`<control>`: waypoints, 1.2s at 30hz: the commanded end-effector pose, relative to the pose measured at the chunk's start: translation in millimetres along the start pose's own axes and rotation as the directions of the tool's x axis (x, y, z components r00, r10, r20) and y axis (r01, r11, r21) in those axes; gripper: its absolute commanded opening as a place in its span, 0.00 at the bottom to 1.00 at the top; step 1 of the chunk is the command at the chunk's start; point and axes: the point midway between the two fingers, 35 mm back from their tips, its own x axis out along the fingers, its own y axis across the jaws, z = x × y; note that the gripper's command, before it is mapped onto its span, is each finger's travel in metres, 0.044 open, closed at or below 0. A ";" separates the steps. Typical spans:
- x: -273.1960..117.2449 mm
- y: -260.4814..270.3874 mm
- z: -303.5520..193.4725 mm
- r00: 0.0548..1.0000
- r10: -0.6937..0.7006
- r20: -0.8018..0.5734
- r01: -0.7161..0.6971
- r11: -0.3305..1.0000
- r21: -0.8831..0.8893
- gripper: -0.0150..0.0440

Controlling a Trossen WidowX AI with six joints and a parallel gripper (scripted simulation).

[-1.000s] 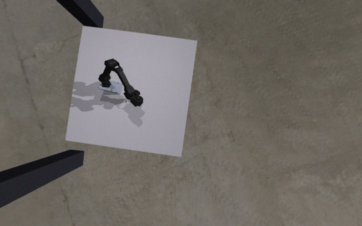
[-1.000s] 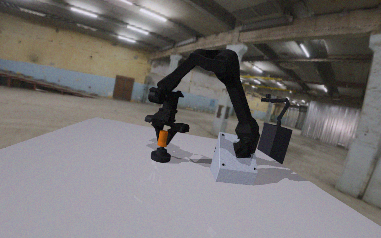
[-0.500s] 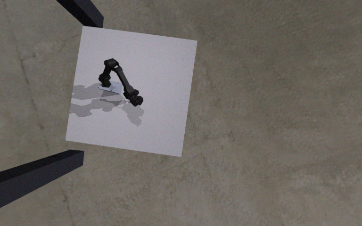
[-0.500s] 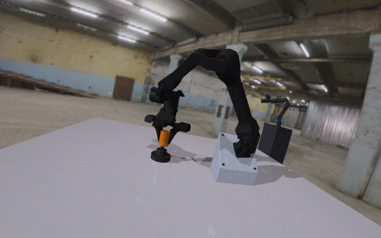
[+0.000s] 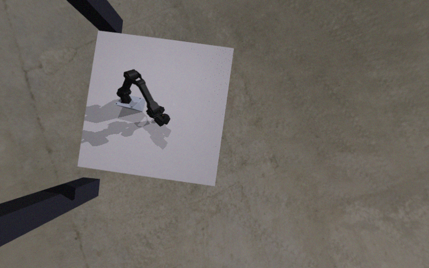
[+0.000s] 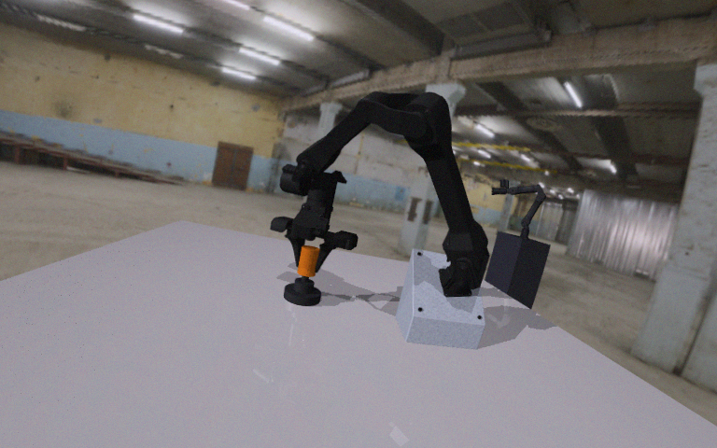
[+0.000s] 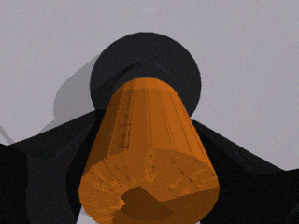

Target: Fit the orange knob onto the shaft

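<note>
The orange knob (image 6: pixel 308 260) (image 7: pixel 149 121) is an upright cylinder held between the fingers of my gripper (image 6: pixel 308 265) (image 7: pixel 145 123). The gripper is shut on it, pointing down. The dark round pedestal (image 6: pixel 302 295) (image 7: pixel 146 51) stands on the table directly below the knob. In the exterior view a short dark neck shows between the knob's lower end and the pedestal's raised collar, so the knob is not against the pedestal. The shaft's tip and flat side are hidden. The wrist view shows the knob's near end with a dark recess. The top view shows mostly the arm from above.
The pale base block (image 6: pixel 441 329) (image 5: pixel 137 103) carries the arm and stands to the right of the pedestal in the exterior view. The pale table (image 5: pixel 186 151) (image 6: pixel 211 380) lies under both. Behind it in the exterior view, a dark box (image 6: pixel 518 266) carries another small arm.
</note>
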 end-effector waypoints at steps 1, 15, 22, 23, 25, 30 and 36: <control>1.2 1.2 -0.4 1.000 -0.001 -0.001 0.001 1.000 -0.001 0.25; -4.3 1.2 0.7 1.000 -0.001 -0.001 0.001 0.998 -0.056 0.25; -4.4 -1.7 0.3 1.000 -0.002 -0.001 0.001 0.978 -0.209 0.25; -4.0 -2.2 0.0 1.000 -0.002 -0.001 0.001 0.978 -0.209 0.25; -3.0 -2.5 -1.0 1.000 -0.002 -0.001 0.001 0.978 -0.209 0.25; -2.3 -2.0 -1.0 1.000 -0.002 -0.001 0.001 0.978 -0.209 0.25; -2.0 -0.9 -0.6 1.000 -0.001 -0.001 0.001 0.978 -0.209 0.25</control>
